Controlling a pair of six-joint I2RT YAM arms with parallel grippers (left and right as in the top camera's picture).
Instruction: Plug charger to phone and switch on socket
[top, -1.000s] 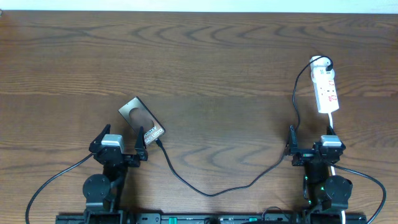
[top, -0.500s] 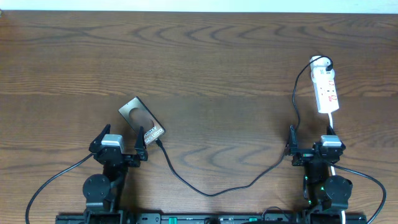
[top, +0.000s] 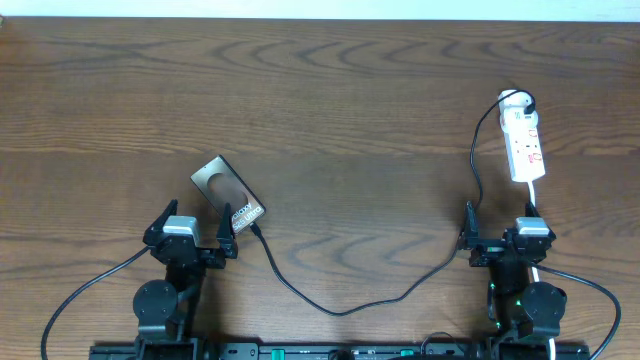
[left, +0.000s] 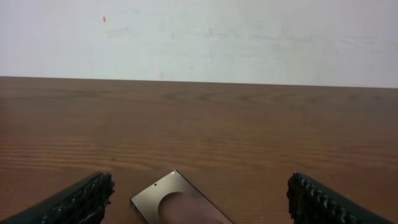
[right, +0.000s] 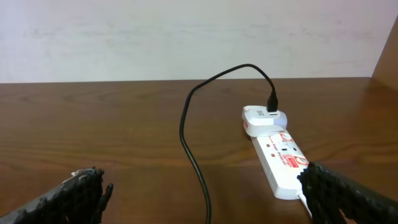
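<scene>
The phone (top: 225, 188) lay flat on the brown wood-grain surface (top: 350, 100), left of centre and toward the near edge. It was a thin, glossy dark slab with its long axis on a diagonal, running from far-left to near-right. In the left wrist view its far corner showed low between the left fingers (left: 74, 200), so it sat just ahead of them, and the left arm was plainly the nearer one. Those ribbed black fingers were spread wide and held nothing. The charger (top: 340, 311), a thin, limp black cable, ended at the phone's near-right end. Whether its tip was seated or merely touching could not be told from above. From there the cable looped toward the near edge, rose past the right arm and went into a white adapter (right: 264, 118) at the far end of the socket (right: 283, 163). This smooth white oblong strip with red markings lay near the right edge, its long axis running near to far, ahead and to the right of the right fingers (right: 71, 198). These too were wide apart and empty. The right arm looked better placed for the switch.
</scene>
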